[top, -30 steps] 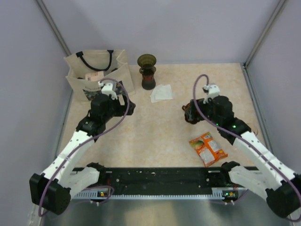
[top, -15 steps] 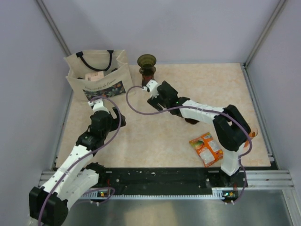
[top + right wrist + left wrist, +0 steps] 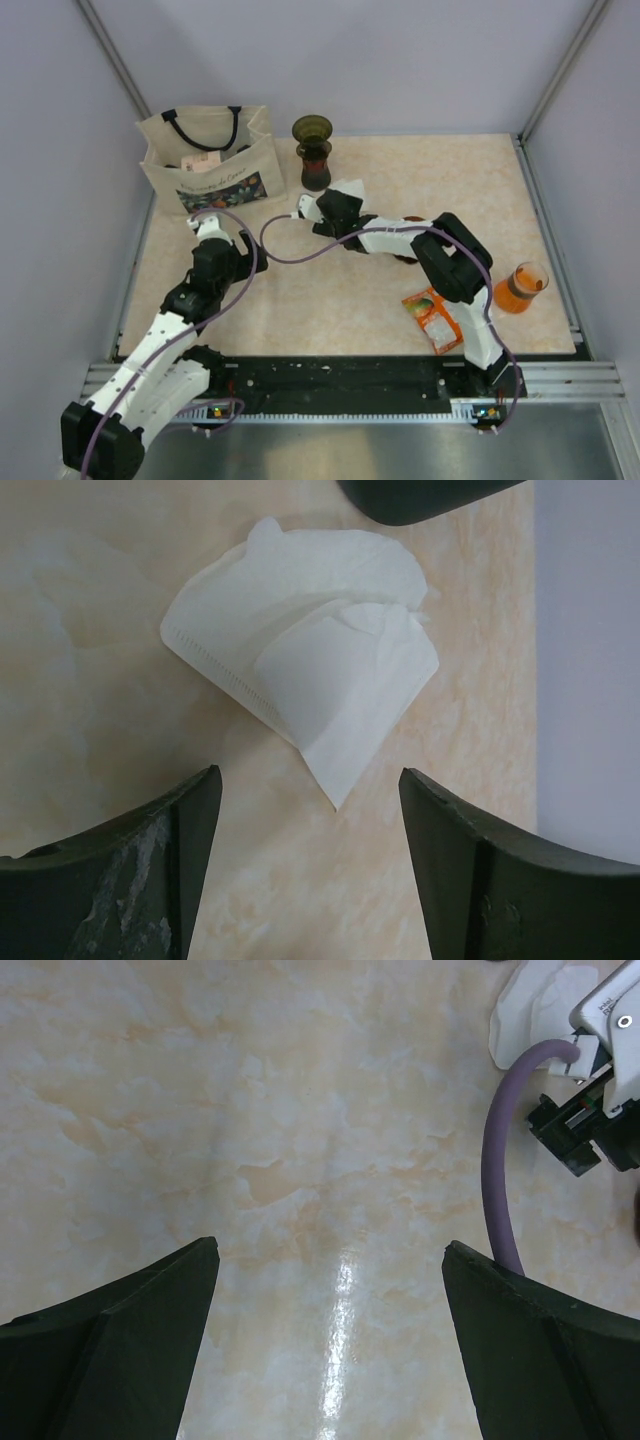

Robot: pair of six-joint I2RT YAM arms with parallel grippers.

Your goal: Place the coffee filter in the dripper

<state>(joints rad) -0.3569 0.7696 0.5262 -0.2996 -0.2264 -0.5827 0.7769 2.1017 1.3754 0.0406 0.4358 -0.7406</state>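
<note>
Currently | right gripper (image 3: 305, 788): fingers apart, flanking tip of white folded paper coffee filter (image 3: 300, 630), ungripped | left gripper (image 3: 330, 1252): wide apart, empty.

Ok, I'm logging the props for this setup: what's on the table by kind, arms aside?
Tote bag: 1
Dripper: 1
Paper filter: 1
Orange snack packet: 1
Orange cup: 1
Dark item, half hidden: 1
Total: 6, leaving out whatever sits inside the bag.

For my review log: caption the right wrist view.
Open right end effector above white paper coffee filter on beige tabletop.
</note>
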